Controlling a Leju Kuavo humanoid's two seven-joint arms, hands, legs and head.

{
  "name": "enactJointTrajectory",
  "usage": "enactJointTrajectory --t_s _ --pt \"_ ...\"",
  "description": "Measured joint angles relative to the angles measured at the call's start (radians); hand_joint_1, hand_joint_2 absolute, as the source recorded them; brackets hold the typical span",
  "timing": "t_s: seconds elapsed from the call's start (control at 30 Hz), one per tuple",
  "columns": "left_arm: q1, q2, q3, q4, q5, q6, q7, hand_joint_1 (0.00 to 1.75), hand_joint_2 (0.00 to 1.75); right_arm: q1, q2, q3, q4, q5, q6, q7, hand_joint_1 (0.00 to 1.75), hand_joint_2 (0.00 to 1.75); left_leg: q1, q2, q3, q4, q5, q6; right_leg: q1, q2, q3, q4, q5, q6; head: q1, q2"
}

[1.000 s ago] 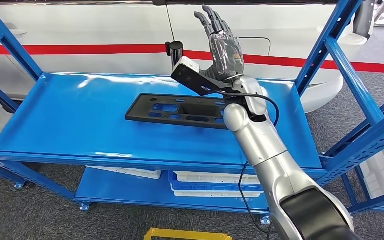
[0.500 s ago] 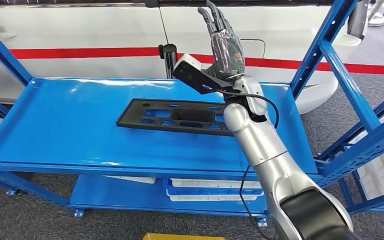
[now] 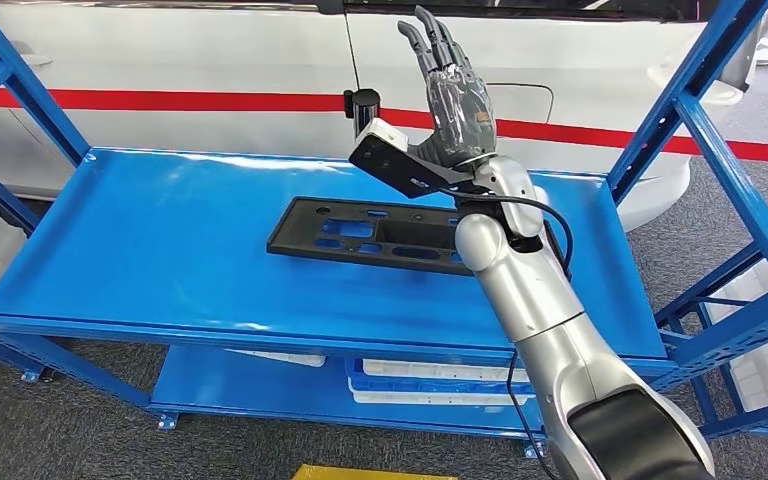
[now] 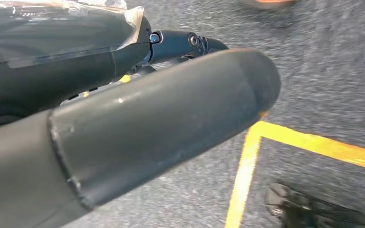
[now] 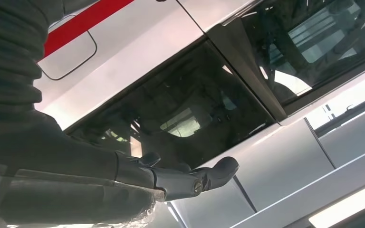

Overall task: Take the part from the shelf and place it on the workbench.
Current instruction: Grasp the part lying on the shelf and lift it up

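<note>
Blue shelf [image 3: 140,230] before a white car behind a red barrier belt.

Item: black part [image 3: 365,233], flat, slotted, lying on the upper shelf deck toward its right half. Right robot hand [image 3: 457,95]: raised above the part's right end, fingers straight and apart, holding nothing. Left robot hand [image 4: 123,118]: hanging over grey floor with a yellow line [image 4: 247,161]; its state cannot be told. White trays [image 3: 430,385] on the lower deck.

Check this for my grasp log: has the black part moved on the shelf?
No. The black part keeps its place on the blue shelf, untouched; the whole view shifted, so the camera moved.
</note>
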Motion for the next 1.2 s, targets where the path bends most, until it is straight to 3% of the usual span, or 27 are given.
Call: enactJointTrajectory --t_s 0.2,0.37,0.6,0.8,1.03,1.2 --pt "0.003 -0.004 -0.018 0.002 -0.022 0.000 0.114 0.00 0.00 0.020 0.007 0.049 -0.034 0.001 0.008 -0.029 0.00 1.75 0.000 0.000 0.000 0.001 0.000 0.002 -0.001 0.000 -0.001 0.000 0.000 0.003 0.000 0.000" --pt "0.008 -0.013 -0.025 0.003 -0.035 -0.002 0.160 0.00 0.00 0.121 -0.017 0.139 -0.175 -0.010 0.017 -0.066 0.00 1.75 0.001 0.000 0.000 0.001 0.000 0.002 -0.004 -0.001 -0.003 -0.001 0.000 0.003 0.000 0.000" --pt "0.015 -0.014 -0.032 0.003 -0.071 -0.009 0.150 0.00 0.00 0.317 -0.120 0.290 -0.412 0.039 0.028 -0.017 0.00 1.75 0.002 0.000 -0.001 0.000 -0.003 0.003 -0.004 -0.001 -0.003 -0.001 -0.002 0.006 0.000 0.000" --pt "0.016 -0.014 -0.044 0.003 -0.098 -0.010 0.149 0.00 0.00 0.425 -0.195 0.354 -0.513 0.054 0.067 0.027 0.00 1.75 0.003 0.000 -0.001 0.000 -0.003 0.002 -0.004 -0.001 -0.004 -0.001 -0.003 0.006 0.000 0.000" --pt "0.016 -0.014 -0.045 0.003 -0.104 -0.010 0.147 0.00 0.00 0.467 -0.238 0.373 -0.535 0.057 0.096 0.039 0.00 1.75 0.003 0.000 -0.001 0.000 -0.003 0.002 -0.004 -0.001 -0.003 -0.001 -0.003 0.006 0.000 0.000" --pt "0.016 -0.014 -0.045 0.003 -0.108 -0.022 0.134 0.00 0.00 0.466 -0.257 0.381 -0.469 0.113 0.106 0.058 0.00 1.75 0.003 0.000 -0.001 0.000 -0.003 0.003 -0.004 -0.001 -0.003 -0.001 -0.002 0.006 0.000 0.000"
